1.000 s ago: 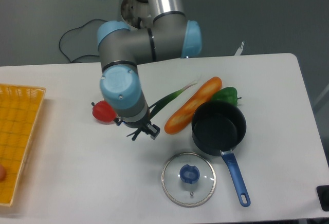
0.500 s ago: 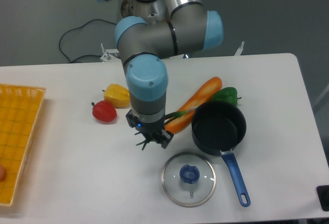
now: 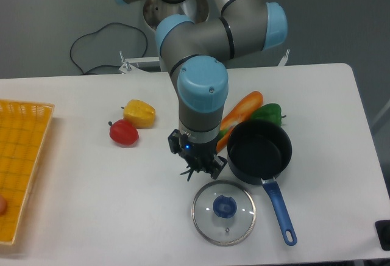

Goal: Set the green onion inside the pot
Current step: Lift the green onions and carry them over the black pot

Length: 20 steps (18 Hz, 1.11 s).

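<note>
Camera view over white tabletop (image 3: 91, 205): UR5e arm reaching down at centre, hand (image 3: 200, 163) high above the table, just left of black pot (image 3: 259, 152). Dark green leaves of green onion (image 3: 194, 169) sticking out below the hand, a short stretch of stalk showing beside the wrist toward the pot; rest of the stalk hidden behind the arm. Fingers closed on the onion, as far as visible, though the pads themselves hidden under the wrist. Pot upright, nothing visible inside, blue handle pointing toward the near edge and ending in a loop. Glass lid (image 3: 223, 212) with blue knob lying flat just in front of the hand, beside the handle. Long orange bread loaf (image 3: 245, 107) slanting behind the arm, lower end hidden. Green bell pepper (image 3: 268, 113) just behind the pot, touching or nearly touching its rim. Yellow pepper (image 3: 139, 113) and red pepper (image 3: 124, 132) side by side further left, well apart from the pot. Yellow basket (image 3: 21, 156) at far left edge. Black cable on the floor behind the tabletop.
</note>
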Each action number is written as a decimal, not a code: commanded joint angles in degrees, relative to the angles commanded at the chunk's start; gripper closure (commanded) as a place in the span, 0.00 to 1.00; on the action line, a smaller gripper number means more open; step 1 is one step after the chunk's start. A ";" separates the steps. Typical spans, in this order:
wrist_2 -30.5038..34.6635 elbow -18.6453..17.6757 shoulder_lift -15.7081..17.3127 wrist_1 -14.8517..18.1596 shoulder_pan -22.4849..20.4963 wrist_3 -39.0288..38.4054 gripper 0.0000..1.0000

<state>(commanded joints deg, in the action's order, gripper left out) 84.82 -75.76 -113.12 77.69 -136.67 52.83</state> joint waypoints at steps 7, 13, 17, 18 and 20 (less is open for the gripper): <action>0.09 -0.35 3.16 6.58 0.35 -3.42 1.00; -0.26 -1.15 6.15 9.05 0.09 -3.78 1.00; -1.93 -0.36 7.39 8.88 -0.35 -4.05 1.00; -2.46 0.34 7.56 8.79 -0.61 -4.05 1.00; -3.34 1.49 7.56 8.62 -1.14 -3.96 1.00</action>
<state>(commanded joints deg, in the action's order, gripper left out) 81.48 -74.27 -105.56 86.31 -137.81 48.87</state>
